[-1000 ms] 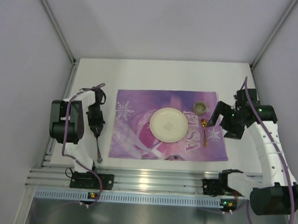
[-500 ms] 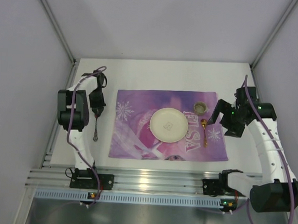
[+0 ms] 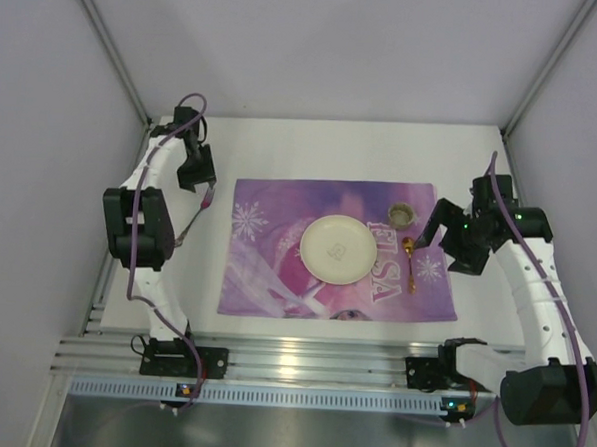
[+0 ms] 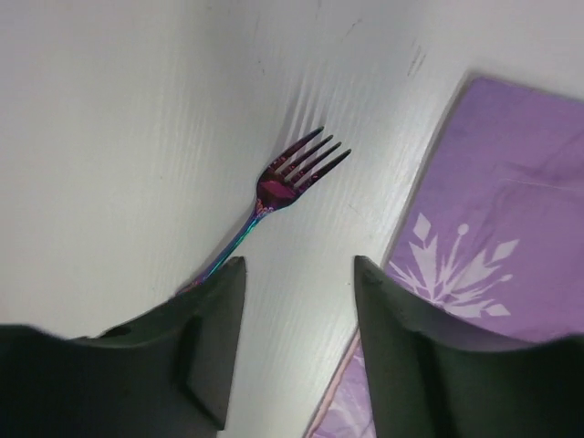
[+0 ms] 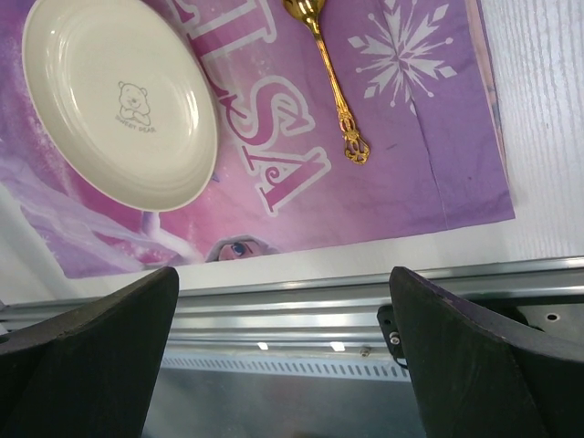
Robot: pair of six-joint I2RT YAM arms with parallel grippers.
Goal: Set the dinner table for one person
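Setting looks nearly done: plate (image 5: 119, 100) and gold spoon (image 5: 333, 87) sit on the mat (image 5: 420, 137) just ahead of the right end effector (image 5: 283, 283), which gapes wide and empty, with the cup (image 3: 401, 212) off to its left. Fork (image 4: 274, 187) lies on bare tabletop (image 4: 109, 137) just ahead of the left end effector (image 4: 299, 274), jaws apart, released, gripping nothing; tabletop runs under both, and what's left is maybe a knife or nudging the fork closer. Mat reads "ELSA"; plate has a bear logo, small text unreadable.
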